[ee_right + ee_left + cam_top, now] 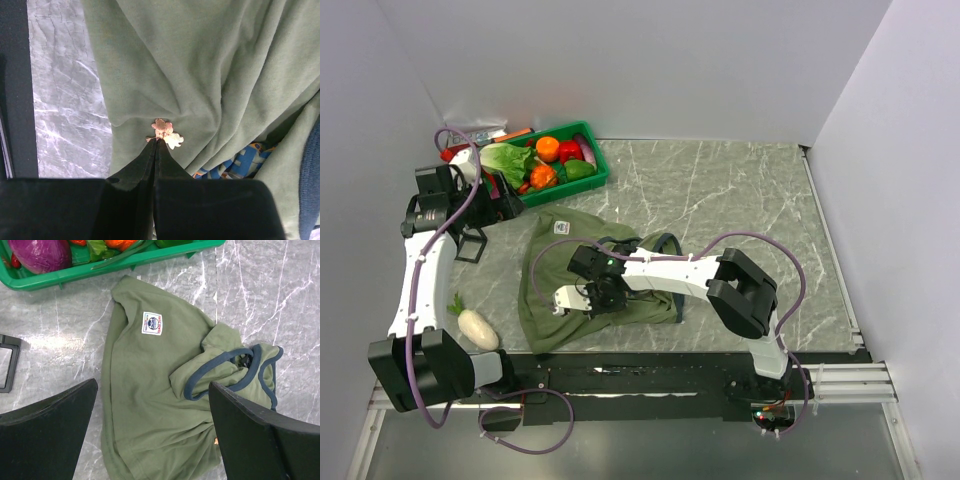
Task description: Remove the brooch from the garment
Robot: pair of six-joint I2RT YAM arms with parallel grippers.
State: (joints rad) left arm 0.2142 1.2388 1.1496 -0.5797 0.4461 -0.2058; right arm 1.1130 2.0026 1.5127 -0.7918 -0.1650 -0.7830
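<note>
Brooch (166, 132) on garment (546, 252), near the table's (720, 190) near edge, being pinched by clenched right end effector (156, 141), left end effector (152, 389) hovering released.

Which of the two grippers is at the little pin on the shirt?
The right gripper: its closed tips meet the brooch on the green shirt. The left gripper is wide open, holding nothing.

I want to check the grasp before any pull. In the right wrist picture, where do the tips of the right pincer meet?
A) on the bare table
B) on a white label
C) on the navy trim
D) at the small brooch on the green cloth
D: the right pincer has its fingers pressed together, with the tips at the lower edge of the brooch on the garment.
</note>
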